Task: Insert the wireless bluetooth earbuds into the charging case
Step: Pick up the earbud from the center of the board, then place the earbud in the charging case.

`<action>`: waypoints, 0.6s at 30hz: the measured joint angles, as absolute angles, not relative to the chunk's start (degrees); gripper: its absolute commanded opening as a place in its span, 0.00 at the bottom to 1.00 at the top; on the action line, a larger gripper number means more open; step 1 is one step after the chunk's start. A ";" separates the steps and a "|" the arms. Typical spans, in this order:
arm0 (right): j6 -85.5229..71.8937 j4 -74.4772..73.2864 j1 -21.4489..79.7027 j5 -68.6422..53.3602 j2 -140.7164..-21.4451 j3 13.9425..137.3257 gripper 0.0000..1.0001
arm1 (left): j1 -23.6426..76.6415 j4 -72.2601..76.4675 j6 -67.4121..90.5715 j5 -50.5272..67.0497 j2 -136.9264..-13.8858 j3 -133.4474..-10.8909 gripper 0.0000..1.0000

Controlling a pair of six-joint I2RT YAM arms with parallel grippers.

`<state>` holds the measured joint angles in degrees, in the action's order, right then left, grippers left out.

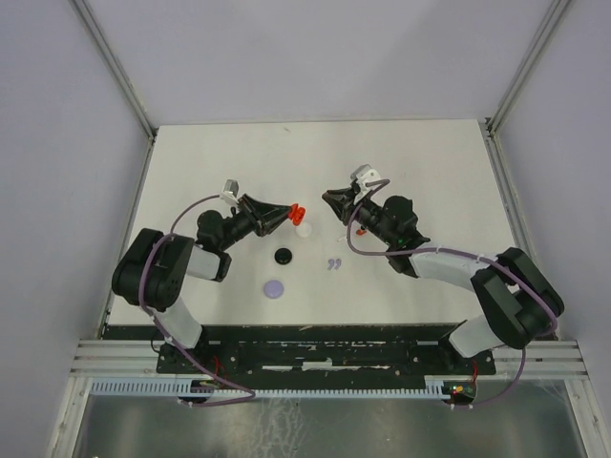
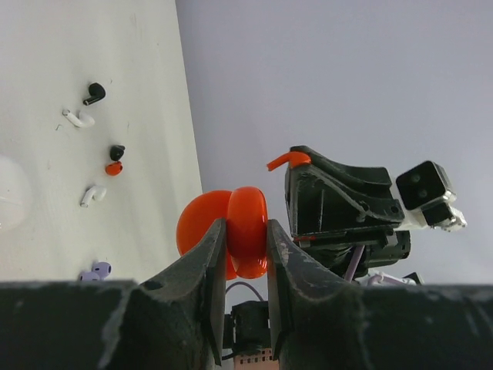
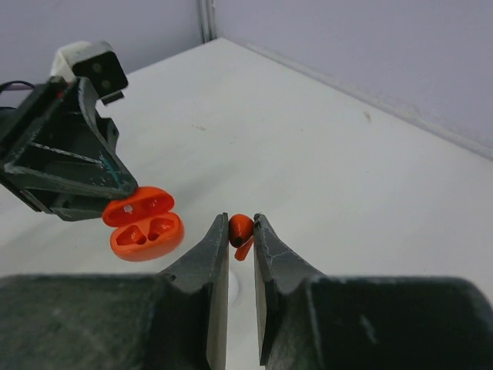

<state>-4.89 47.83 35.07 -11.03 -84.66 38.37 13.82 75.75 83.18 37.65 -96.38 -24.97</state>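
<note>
My left gripper (image 2: 246,229) is shut on an open red charging case (image 2: 248,231), held above the table; in the right wrist view the case (image 3: 145,223) shows two empty sockets. Facing it a short way off, my right gripper (image 3: 241,224) is shut on one red earbud (image 3: 241,230), its stem pointing down. From above, the case (image 1: 298,212) and the right gripper (image 1: 328,197) stand close together at mid-table. Loose earbuds lie on the table: black (image 2: 94,93), white (image 2: 78,119), red (image 2: 114,168) and lavender (image 2: 95,270).
Three round discs lie near the middle of the table: white (image 1: 304,229), black (image 1: 284,256) and lavender (image 1: 275,287). A lavender earbud pair (image 1: 333,264) lies to the right of the black disc. A metal frame borders the table.
</note>
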 measured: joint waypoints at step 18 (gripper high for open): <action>5.39 70.59 40.82 -18.92 -91.92 35.09 0.02 | 14.57 82.94 92.75 37.67 -101.91 -25.41 0.03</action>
<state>5.39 70.59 40.82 -18.92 -91.92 35.09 14.57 82.94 92.75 37.67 -101.91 -25.41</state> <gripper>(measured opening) 0.211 0.301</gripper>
